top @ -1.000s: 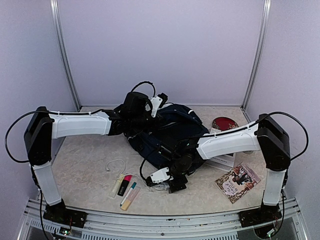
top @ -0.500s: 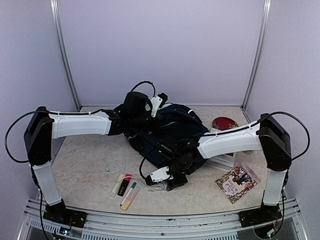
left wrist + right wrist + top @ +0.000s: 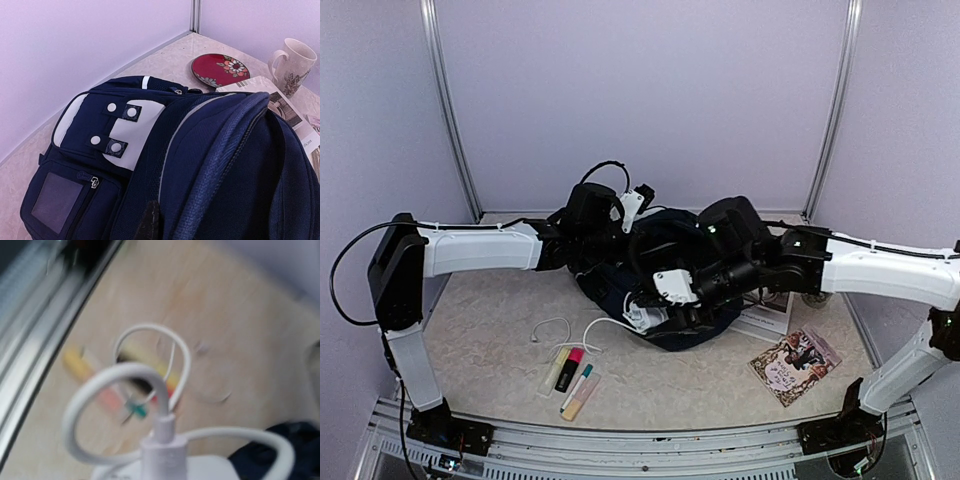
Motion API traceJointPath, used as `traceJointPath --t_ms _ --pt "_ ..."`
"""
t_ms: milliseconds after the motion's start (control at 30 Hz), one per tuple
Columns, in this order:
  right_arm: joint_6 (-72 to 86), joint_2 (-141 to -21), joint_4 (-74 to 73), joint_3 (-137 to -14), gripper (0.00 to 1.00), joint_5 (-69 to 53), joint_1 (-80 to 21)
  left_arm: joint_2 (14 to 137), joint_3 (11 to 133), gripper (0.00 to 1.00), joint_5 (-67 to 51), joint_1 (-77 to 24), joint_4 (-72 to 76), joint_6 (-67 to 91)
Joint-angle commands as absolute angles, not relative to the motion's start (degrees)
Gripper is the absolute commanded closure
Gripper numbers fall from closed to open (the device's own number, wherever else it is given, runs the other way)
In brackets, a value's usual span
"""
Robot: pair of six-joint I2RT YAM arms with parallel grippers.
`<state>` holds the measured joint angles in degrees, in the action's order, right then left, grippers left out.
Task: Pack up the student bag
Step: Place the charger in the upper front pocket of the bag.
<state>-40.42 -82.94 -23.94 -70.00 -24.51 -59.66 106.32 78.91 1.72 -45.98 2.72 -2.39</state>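
Observation:
The student bag [image 3: 672,240], dark navy with white patches, lies in the middle of the table; the left wrist view shows its snap patches and front pocket [image 3: 120,130]. My left gripper [image 3: 608,240] is shut on a fold of the bag's fabric at its top edge, and one dark fingertip [image 3: 150,220] shows pressed into the cloth. My right gripper [image 3: 655,305] hovers over the bag's near side, shut on a white charger [image 3: 640,318] [image 3: 165,460]. Its cable [image 3: 125,375] loops up, then trails down to the table [image 3: 595,332]. The right fingers are hidden in the blurred wrist view.
Highlighters and pens [image 3: 570,375] lie at the front left beside the end of the charger's thin white cable. A picture book [image 3: 797,362] lies at the front right, a white booklet [image 3: 285,110] next to the bag. To the right of the bag are a red plate [image 3: 220,70] and a mug [image 3: 295,60].
My right arm rose from the table's front and swung back over the bag, carrying the white charger with its cable trailing. The left arm and the bag stayed put.

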Motion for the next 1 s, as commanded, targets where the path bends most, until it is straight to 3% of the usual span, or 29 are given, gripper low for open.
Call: traceJointPath --t_ms 0,333,667,833,967 --pt "-33.26 -74.09 -14.48 -66.68 0.75 -32.46 -54.54 103.71 81.11 1.0 1.57 -45.62 5.52 -1.68" --pt "-21.38 -60.89 -4.02 -65.31 0.8 -37.73 -42.32 103.63 81.74 1.0 2.21 -45.62 5.15 -2.2" --pt "-15.33 -62.85 -2.74 -79.42 0.82 -36.59 -34.37 103.86 81.83 1.0 1.83 -45.63 4.57 -2.07" --pt "-15.4 -66.05 -0.47 -86.98 0.82 -29.06 -33.23 104.23 81.96 1.0 1.05 -45.68 4.57 -1.36" --pt "-18.04 -68.81 3.36 -85.28 0.83 -20.93 -32.8 104.16 82.09 1.0 0.74 -45.7 4.55 -1.16"
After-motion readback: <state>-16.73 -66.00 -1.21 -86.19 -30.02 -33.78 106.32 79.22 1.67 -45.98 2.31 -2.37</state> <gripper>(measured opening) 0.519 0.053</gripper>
